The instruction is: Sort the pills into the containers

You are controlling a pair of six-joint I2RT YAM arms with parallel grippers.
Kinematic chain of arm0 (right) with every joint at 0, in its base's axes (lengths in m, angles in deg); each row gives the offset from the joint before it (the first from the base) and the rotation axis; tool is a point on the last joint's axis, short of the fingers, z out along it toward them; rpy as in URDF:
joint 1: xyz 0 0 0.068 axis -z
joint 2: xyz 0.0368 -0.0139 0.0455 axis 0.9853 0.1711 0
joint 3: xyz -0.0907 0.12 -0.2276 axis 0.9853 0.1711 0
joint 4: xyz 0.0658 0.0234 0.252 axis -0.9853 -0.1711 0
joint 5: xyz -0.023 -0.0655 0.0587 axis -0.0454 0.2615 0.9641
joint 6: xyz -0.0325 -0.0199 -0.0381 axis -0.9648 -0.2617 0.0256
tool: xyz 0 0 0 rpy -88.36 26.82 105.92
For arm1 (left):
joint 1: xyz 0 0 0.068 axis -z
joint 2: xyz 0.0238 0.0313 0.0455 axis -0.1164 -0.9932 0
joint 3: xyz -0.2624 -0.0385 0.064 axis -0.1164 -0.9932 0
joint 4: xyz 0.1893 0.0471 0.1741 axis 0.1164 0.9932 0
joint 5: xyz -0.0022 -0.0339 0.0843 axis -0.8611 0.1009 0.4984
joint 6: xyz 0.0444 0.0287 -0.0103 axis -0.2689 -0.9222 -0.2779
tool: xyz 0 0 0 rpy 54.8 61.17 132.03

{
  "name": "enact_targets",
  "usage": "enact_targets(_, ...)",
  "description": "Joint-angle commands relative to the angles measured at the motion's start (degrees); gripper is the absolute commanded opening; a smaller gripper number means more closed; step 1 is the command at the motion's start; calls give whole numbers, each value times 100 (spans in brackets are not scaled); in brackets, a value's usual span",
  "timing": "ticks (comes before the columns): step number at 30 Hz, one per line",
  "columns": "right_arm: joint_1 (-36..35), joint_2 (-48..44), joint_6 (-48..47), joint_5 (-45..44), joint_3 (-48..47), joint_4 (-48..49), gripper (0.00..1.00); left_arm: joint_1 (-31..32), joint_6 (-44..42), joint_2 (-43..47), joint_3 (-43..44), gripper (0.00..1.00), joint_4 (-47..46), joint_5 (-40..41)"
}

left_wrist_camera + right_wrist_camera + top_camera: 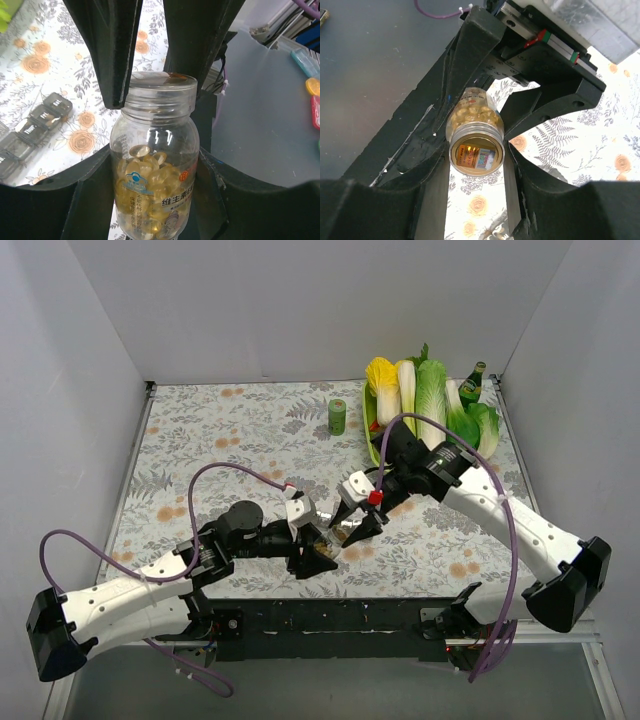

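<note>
A clear pill bottle (155, 165) full of yellow softgels, with a clear cap (161, 86), lies between both grippers near the table's front middle (336, 537). My left gripper (155, 200) is shut on the bottle's body (318, 552). My right gripper (476, 167) stands around the cap (476, 152), its fingers (117, 55) against the cap's sides, and shows in the top view (356, 520). The containers, a dark strip of joined compartments (35, 125), lie on the table behind the bottle. In the top view the strip is partly hidden by the grippers.
A small green cylinder (337, 416) stands at the back centre. A green tray of vegetables (430, 400) and a green bottle (472, 385) are at the back right. The black front rail (330, 625) runs just in front of the grippers.
</note>
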Motion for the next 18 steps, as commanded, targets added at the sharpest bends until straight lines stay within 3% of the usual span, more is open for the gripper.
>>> enact_targets(1,87,328,-1310,606,-960,-1015,15,-28,45,-5,135,0,228,-140)
enact_targets(13,439,284,-1433,959,-1040,-1270,24,-28,80,207,-58,0,246,-166)
enact_targets(18,439,354,-1775,844,-1101,-1463,33,-28,106,145,-50,0,193,-341)
